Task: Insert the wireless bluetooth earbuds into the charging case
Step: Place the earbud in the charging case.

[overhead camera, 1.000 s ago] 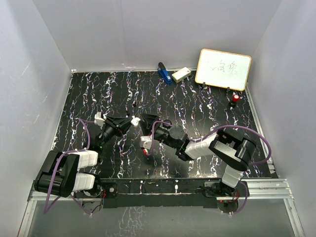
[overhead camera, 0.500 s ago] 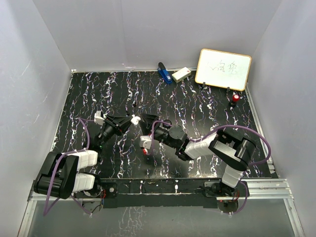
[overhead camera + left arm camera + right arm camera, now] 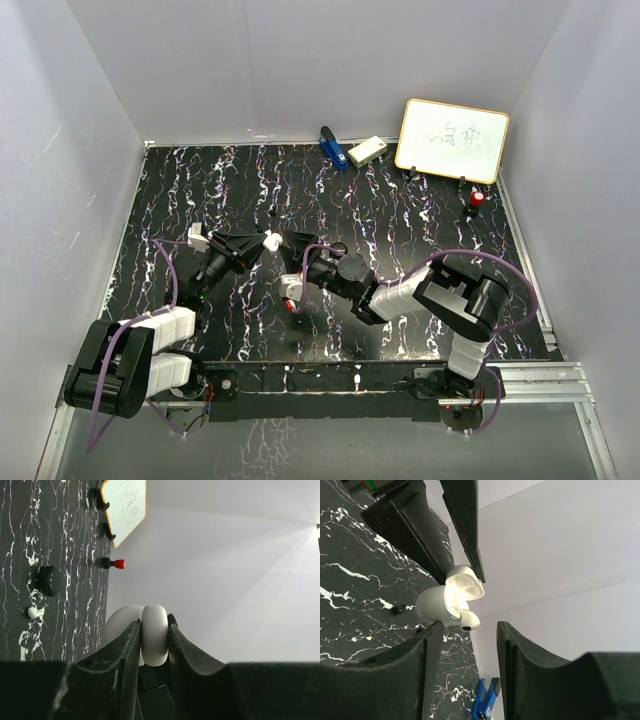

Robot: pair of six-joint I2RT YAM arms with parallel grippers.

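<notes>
Left wrist view, left claw (image 3: 153, 624) pinching white charging case (image 3: 155, 645) above the table (image 3: 15, 555), right wrist view, right claw (image 3: 467, 630) spread, earbud (image 3: 468, 622) poking from the open case

A black worktop (image 3: 400, 210) runs with white and faint violet veins, like marble, between pale grey-white walls (image 3: 300, 60). The left arm (image 3: 165, 325) and right arm (image 3: 400, 295) are black with white shells and trail purple cables (image 3: 176, 280). The left tool (image 3: 153, 630) and right tool (image 3: 467, 630) are matt black. The charging case (image 3: 437, 605) is glossy white, brighter inside its lid. The earbud (image 3: 469, 621) is white with a dark tip. At the back are a white board (image 3: 452, 140) with a tan-orange rim and grey scribble, a blue item (image 3: 330, 146), a cream-white box (image 3: 367, 151) and a red cap on a black base (image 3: 477, 198).
</notes>
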